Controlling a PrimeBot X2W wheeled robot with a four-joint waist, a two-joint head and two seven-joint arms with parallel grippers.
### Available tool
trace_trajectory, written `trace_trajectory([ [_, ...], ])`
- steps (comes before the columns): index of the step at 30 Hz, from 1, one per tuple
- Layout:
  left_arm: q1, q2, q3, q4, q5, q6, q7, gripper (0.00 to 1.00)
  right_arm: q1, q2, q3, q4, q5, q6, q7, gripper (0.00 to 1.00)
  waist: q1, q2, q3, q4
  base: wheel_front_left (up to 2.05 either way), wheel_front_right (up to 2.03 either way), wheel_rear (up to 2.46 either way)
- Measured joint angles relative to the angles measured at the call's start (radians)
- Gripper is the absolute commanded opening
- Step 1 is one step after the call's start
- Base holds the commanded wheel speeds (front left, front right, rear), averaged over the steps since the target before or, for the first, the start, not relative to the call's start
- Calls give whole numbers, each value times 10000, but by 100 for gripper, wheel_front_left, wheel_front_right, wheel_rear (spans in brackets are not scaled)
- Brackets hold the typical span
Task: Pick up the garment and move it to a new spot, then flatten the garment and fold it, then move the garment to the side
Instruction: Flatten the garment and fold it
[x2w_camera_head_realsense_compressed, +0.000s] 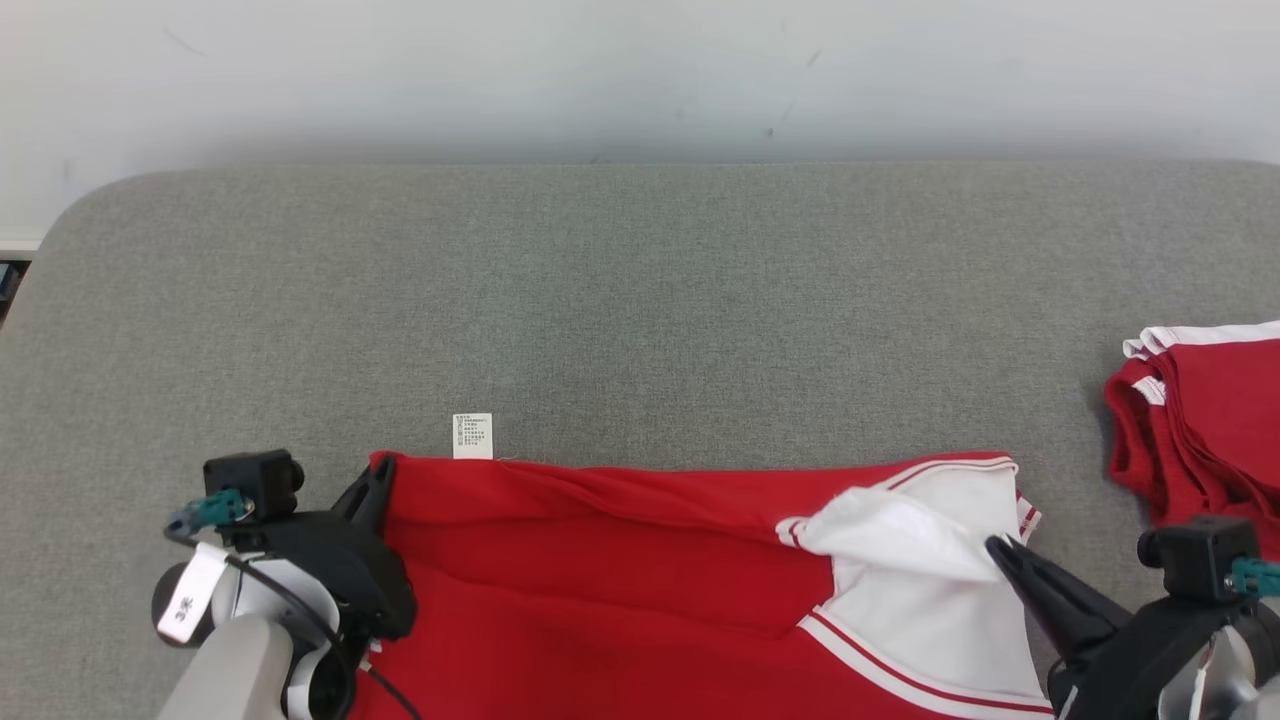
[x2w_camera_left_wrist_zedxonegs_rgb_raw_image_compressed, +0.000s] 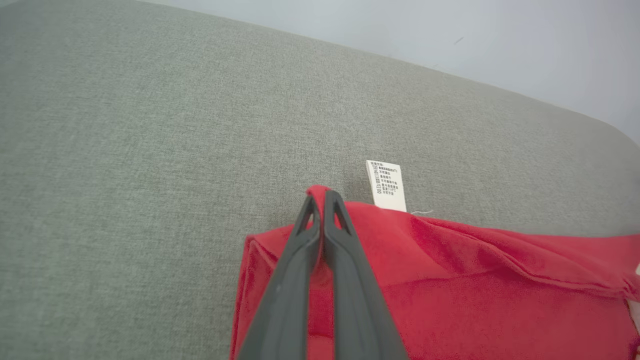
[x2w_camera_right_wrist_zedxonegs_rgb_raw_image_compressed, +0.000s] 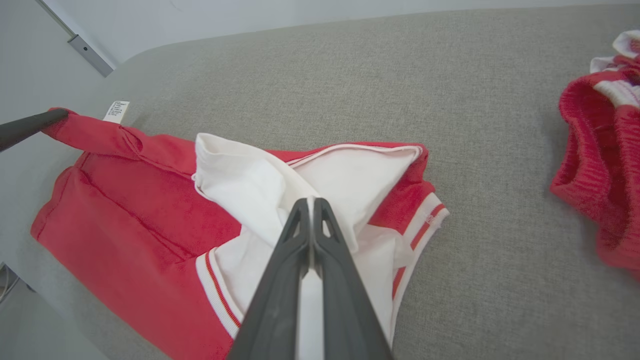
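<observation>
On the grey surface (x2w_camera_head_realsense_compressed: 640, 300), the left pincer (x2w_camera_head_realsense_compressed: 380, 470) grips the nine-o'clock corner of the red garment (x2w_camera_head_realsense_compressed: 600, 560) while the right pincer (x2w_camera_head_realsense_compressed: 995, 545) grips its white panel (x2w_camera_head_realsense_compressed: 900, 540) at three o'clock.

The garment (x2w_camera_head_realsense_compressed: 600, 580) runs off the head view's bottom edge. The red pile (x2w_camera_head_realsense_compressed: 1210, 430) is cut off at right. The care label (x2w_camera_head_realsense_compressed: 472, 436) has print too small to read.
</observation>
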Motion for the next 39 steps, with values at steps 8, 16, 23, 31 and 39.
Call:
trace_trajectory([
  [8, 405, 82, 215, -173, -117, 174, -88, 0, 1081, -249, -180, -963, 433, -512, 570, 0, 1, 0, 34, 38, 0, 0, 0],
  [16, 643, 98, 372, -282, -359, 282, -176, 14, 1814, -520, -169, -1835, 874, -851, 1358, 0, 0, 0, 26, 46, 0, 0, 0],
  [23, 784, 94, 343, -324, -378, 339, -155, 100, 2157, -805, -251, -2349, 1204, -1220, 1992, 0, 0, 1, 3, 31, 0, 0, 0],
  [31, 968, 140, 336, -364, -370, 531, -77, 100, 2590, -968, -171, -2830, 1622, -1423, 2800, 2, 0, 1, -41, 86, 0, 0, 0],
  [39, 978, 255, 405, -667, -286, 715, -284, 100, 3000, -995, -257, -2830, 1912, -1685, 3319, 100, 1, 1, -101, 156, 0, 0, 0],
])
